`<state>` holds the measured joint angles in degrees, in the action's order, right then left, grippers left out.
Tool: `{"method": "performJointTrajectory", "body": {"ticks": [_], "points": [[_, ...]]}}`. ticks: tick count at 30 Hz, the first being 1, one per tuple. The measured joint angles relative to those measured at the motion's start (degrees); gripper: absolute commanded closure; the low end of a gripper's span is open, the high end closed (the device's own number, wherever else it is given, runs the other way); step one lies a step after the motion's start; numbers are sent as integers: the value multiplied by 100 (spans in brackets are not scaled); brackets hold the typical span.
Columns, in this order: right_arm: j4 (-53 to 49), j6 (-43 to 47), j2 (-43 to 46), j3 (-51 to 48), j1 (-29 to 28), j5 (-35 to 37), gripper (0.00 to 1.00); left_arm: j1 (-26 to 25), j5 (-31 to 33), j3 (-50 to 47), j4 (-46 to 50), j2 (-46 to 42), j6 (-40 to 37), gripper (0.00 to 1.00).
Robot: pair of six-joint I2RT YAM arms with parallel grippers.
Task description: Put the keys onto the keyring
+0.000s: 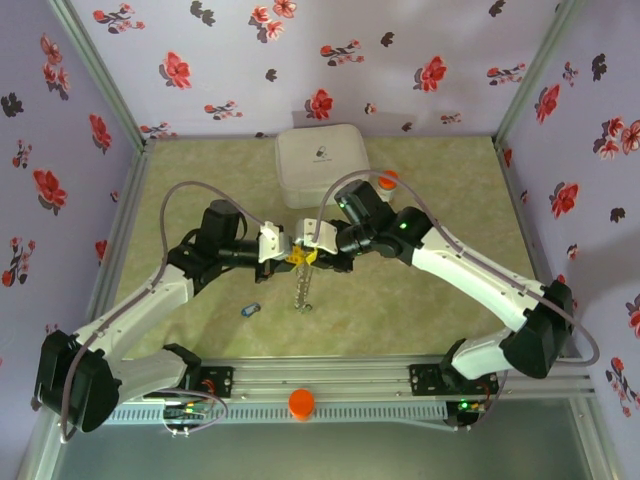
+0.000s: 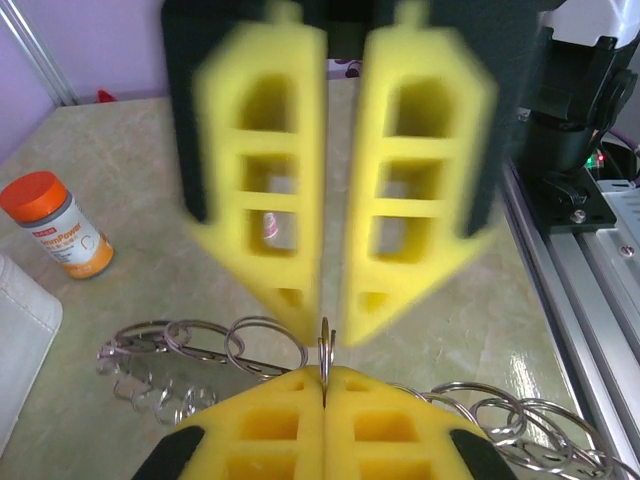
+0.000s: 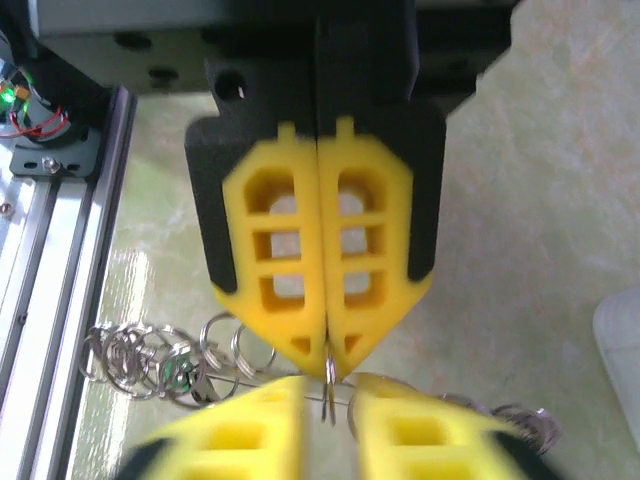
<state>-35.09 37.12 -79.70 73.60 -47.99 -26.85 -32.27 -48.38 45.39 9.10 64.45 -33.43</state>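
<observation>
The keyring point(image 1: 303, 292) is a straight, stiff strip strung with small grey rings, held up roughly level at the gripper tips. My left gripper point(image 2: 324, 376) is shut on one small upright ring point(image 2: 326, 345) of it. My right gripper point(image 3: 328, 402) faces it tip to tip, its jaws slightly apart on either side of that same ring point(image 3: 328, 385), so it is open. More rings point(image 2: 265, 345) trail left and right. A green-tagged key point(image 3: 178, 370) sits among the rings. A tiny blue-headed key point(image 1: 249, 310) lies loose on the table, left of the strip's end.
The white square case point(image 1: 320, 165) stands at the back centre, with an orange-capped pill bottle point(image 2: 60, 225) beside it. The aluminium rail point(image 1: 330, 385) runs along the near edge with an orange piece point(image 1: 300, 402) on it. Floral walls enclose three sides.
</observation>
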Motion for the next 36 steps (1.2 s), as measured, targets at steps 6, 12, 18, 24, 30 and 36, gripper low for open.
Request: {"method": "performJointTrajectory", "body": {"ticks": [6, 12, 18, 24, 30, 36], "points": [[1508, -527, 868, -1403, 544, -778, 66, -9, -9, -205, -516, -162, 136, 100], [2557, -638, 1108, -2234, 546, -920, 72, -9, -24, -612, -1252, -337, 219, 100], [3018, -671, 1108, -2308, 490, -922, 74, -15, -24, -782, -1683, -348, 330, 100], [3154, -662, 1104, -2308, 404, -940, 82, -26, -74, -796, -1958, -348, 459, 100], [3246, -627, 1102, -2308, 378, -920, 90, -37, -160, -807, -2111, -348, 551, 100], [3274, -612, 1093, -2306, 378, -890, 100, -39, -166, -809, -2111, -348, 643, 83]]}}
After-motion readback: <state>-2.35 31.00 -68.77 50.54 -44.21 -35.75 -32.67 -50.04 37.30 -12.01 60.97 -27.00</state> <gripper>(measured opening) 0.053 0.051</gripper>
